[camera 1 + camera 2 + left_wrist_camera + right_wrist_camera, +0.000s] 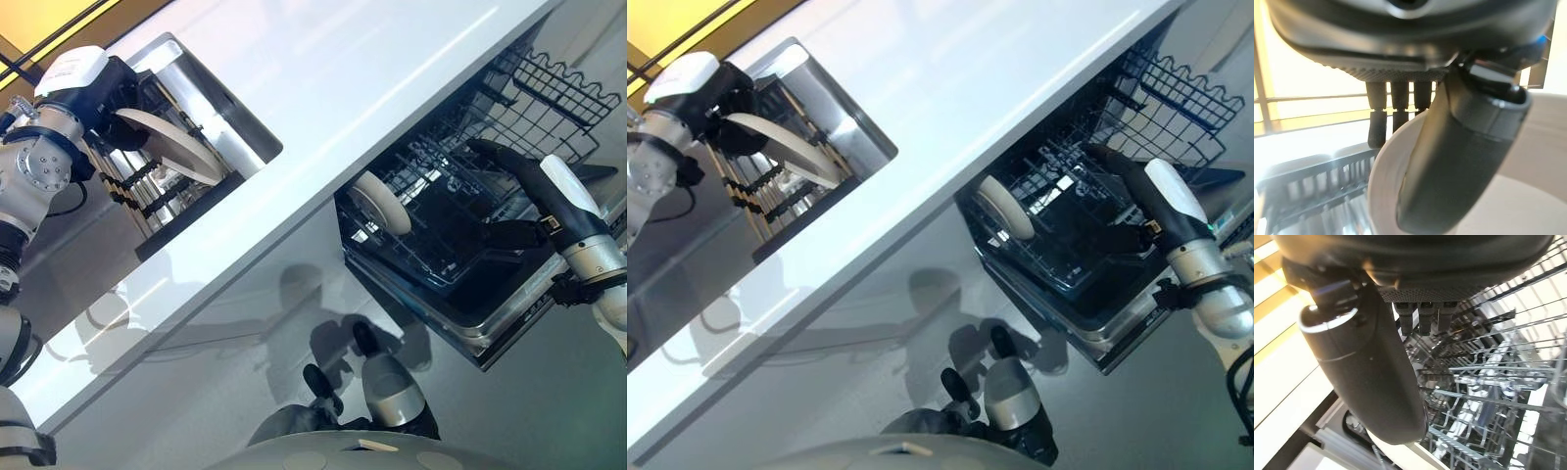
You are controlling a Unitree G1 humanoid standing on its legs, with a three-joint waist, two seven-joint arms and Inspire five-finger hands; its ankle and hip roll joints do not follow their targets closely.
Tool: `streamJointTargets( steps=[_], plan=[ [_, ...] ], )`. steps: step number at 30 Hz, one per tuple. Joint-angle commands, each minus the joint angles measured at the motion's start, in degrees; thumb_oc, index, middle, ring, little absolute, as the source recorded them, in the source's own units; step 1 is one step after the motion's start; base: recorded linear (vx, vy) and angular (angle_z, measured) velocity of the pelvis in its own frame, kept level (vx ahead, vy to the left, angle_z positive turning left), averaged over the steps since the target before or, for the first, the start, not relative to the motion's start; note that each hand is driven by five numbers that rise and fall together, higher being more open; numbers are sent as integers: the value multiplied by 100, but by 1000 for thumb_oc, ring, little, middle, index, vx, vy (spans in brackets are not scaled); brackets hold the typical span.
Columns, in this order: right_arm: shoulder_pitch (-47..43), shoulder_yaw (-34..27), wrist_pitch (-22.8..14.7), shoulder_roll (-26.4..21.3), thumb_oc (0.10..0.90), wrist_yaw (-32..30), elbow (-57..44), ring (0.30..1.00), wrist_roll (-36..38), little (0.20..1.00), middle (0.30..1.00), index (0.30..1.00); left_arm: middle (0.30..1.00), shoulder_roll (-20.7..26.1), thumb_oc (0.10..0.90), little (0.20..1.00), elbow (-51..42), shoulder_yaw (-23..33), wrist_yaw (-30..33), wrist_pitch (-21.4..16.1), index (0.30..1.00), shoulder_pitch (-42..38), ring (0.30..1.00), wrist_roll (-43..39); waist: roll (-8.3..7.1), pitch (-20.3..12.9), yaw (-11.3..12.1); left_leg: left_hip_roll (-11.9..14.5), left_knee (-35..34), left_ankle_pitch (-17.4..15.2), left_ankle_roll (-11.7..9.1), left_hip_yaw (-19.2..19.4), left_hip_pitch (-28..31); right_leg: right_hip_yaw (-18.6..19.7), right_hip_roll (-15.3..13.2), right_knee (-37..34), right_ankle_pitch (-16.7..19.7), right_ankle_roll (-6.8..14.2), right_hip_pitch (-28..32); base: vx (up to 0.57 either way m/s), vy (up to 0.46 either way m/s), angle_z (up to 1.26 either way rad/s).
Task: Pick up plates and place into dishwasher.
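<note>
My left hand (110,96) is up at the far left over the sink and is shut on a cream plate (174,147). In the left wrist view its thumb (1459,166) lies across the plate's (1542,196) face, with the fingers behind the rim. A second cream plate (382,203) stands on edge at the near left corner of the dishwasher's lower rack (460,250). My right hand (517,174) hovers over that rack, open and holding nothing. The right wrist view shows its thumb (1371,382) above the rack's tines (1484,396).
A black drying rack (147,191) sits in the steel sink (220,103), set into the white counter (372,78). The lower rack's wire side stands beyond my right hand. The dishwasher's open door (490,338) juts out below the counter.
</note>
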Motion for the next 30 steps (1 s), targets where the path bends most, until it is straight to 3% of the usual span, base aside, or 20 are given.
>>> streamJointTargets(
  steps=[1, 13, 30],
  plan=[
    [-53, -723, -502, -211, 800, -279, -442, 900, 57, 900, 900, 900, 300, 383, 100, 200, 77, 407, 137, -116, 300, -141, 300, -22, -168, -830, 83, -229, 278, -264, -29, 88, -269, -200, -38, 385, -438, 731, -219, -12, -2, 9],
    [46, -768, -552, -48, 800, -256, -530, 900, 13, 900, 900, 900, 300, 424, 100, 200, 44, 727, 73, -237, 300, 167, 300, -290, -160, -963, 131, -227, 226, -262, -39, 57, -170, -202, -26, 316, -429, 739, -98, -4, -2, 1],
    [5, -666, -843, 430, 800, -369, -508, 900, -170, 900, 900, 900, 300, -348, 100, 200, -192, 2096, 169, -19, 300, 735, 300, -2708, -447, -1397, 248, -105, 131, -264, -65, 43, -41, -262, 112, 233, -510, 652, 99, -35, 0, 4]
  ],
)
